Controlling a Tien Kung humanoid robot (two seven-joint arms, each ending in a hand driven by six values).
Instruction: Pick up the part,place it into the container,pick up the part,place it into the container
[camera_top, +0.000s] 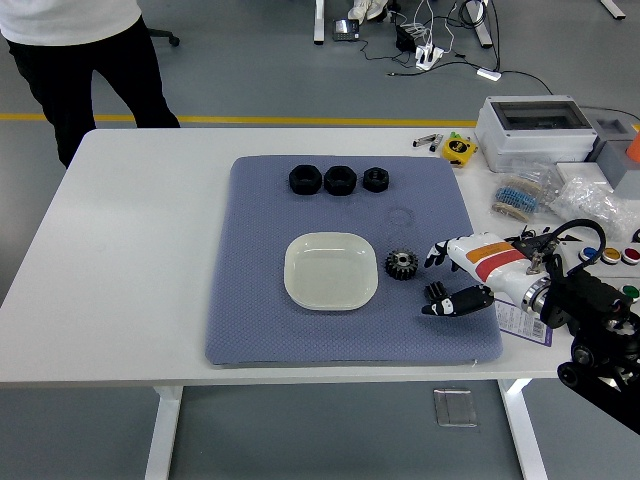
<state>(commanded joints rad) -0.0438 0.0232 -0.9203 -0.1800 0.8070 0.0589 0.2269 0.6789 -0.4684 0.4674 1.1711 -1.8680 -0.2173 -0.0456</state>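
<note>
Toothed black gear (401, 264), spread-fingered right hand (447, 278) near

Right robot hand (447, 275) (fingers spread) beside gear (401, 264), white dish (331, 271)

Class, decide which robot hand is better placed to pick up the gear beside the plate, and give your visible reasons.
Right. The right robot hand is open on the mat just right of the gear, fingers facing it. No left robot hand is in view.
</note>
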